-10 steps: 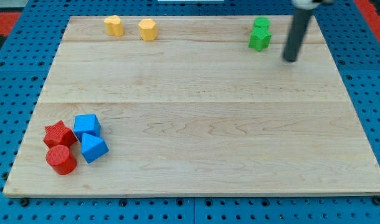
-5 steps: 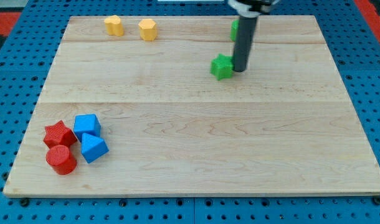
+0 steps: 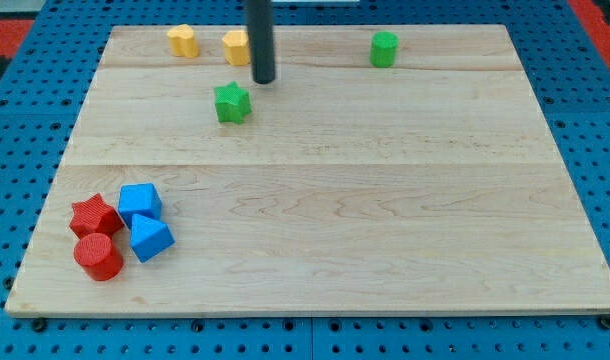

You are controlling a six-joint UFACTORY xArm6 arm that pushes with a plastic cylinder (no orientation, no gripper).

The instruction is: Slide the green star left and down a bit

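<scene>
Already the green star point(image 3: 231, 102) had slid far left and slightly down from the green cylinder point(image 3: 384, 48); my tip point(image 3: 264, 80), a bare rod gripping nothing, sat just up-right of it, so the task looked overdone.

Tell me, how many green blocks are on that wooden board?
2. The green star lies left of centre near the view's top, just below-left of my tip. The other green block sits at the top right. None seems hidden.
</scene>
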